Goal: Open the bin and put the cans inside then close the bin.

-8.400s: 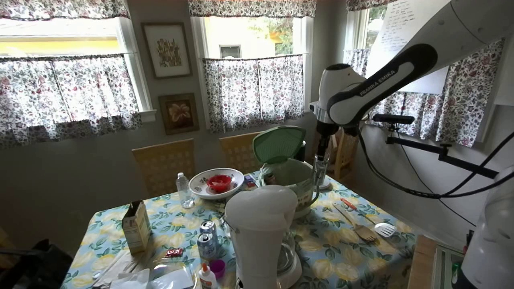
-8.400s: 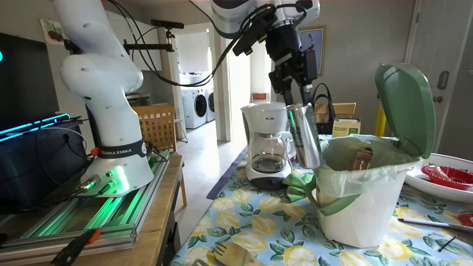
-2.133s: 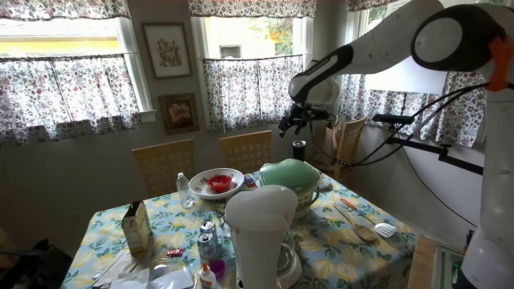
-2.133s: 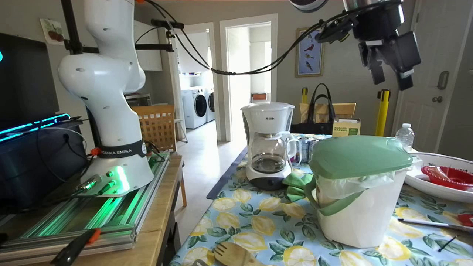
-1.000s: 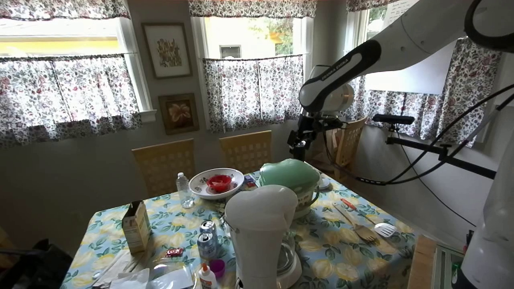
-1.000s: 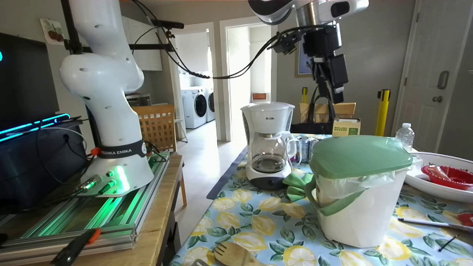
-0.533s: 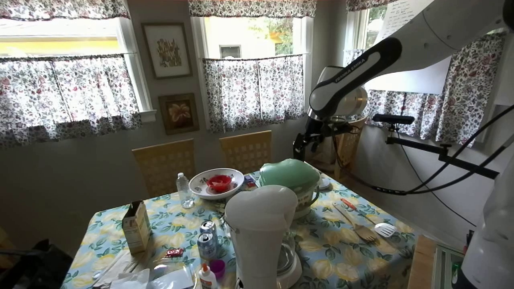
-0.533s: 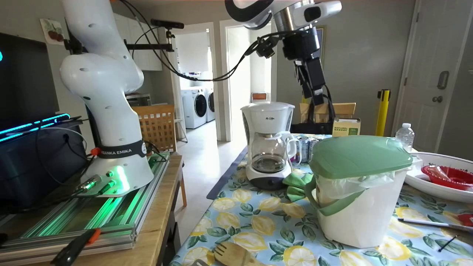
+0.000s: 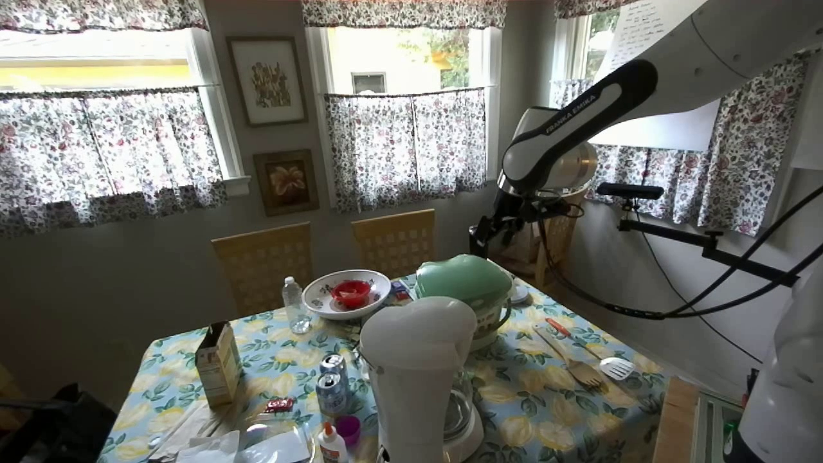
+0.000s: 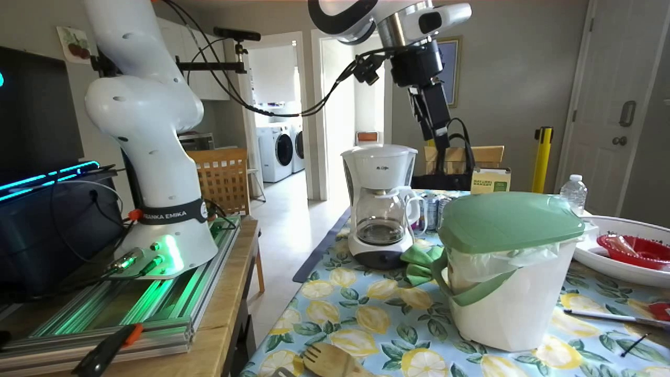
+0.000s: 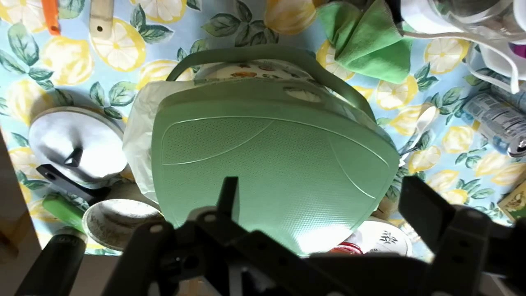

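We are probably finishing the close, though cans [image 9: 332, 393] are standing outside: our spread, empty fingers [image 11: 228, 195] should be lifting clear, never bumping the lid [image 11: 267, 158] of the bin [image 10: 505, 311].

Tally: we count one bin [image 10: 510, 309], two cans [image 9: 330, 399], one coffee maker [image 10: 379, 170]. Small stuff — one clear bottle [image 9: 296, 308], one orange-capped bottle [image 9: 332, 445], one purple cup [image 9: 348, 431], one carton [image 9: 217, 373]. Dishes: we log one red bowl [image 10: 636, 260], one large white bowl [image 10: 612, 267]. Framed pictures [image 9: 267, 80] — we make it three across both exterior views.
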You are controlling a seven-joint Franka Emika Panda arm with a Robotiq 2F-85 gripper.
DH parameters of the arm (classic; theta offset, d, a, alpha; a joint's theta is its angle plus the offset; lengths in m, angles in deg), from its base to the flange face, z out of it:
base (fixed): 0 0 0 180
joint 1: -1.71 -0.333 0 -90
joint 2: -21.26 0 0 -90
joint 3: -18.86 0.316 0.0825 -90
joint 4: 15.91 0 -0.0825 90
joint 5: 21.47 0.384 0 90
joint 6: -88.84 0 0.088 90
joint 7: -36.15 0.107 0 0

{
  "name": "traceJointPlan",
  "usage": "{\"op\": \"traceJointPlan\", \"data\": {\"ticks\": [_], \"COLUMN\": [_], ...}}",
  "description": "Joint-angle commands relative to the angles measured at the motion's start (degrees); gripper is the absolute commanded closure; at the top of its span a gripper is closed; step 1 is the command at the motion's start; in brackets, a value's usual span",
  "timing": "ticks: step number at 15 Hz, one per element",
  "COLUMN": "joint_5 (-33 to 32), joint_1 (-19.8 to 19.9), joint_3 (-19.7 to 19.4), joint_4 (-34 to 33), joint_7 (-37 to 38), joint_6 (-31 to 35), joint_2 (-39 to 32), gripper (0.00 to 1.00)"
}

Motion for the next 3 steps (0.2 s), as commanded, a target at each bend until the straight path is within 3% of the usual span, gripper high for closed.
{"op": "traceJointPlan", "data": {"ticks": [1,3], "joint_5": [-0.4,-0.4], "joint_1": [-0.9,-0.9], "joint_3": [-0.9,-0.9], "joint_4": [0.0,0.0], "joint_7": [0.3,0.3], "joint_6": [-0.1,-0.1], "joint_2": [0.1,0.1], "gripper": [0.0,0.0]}}
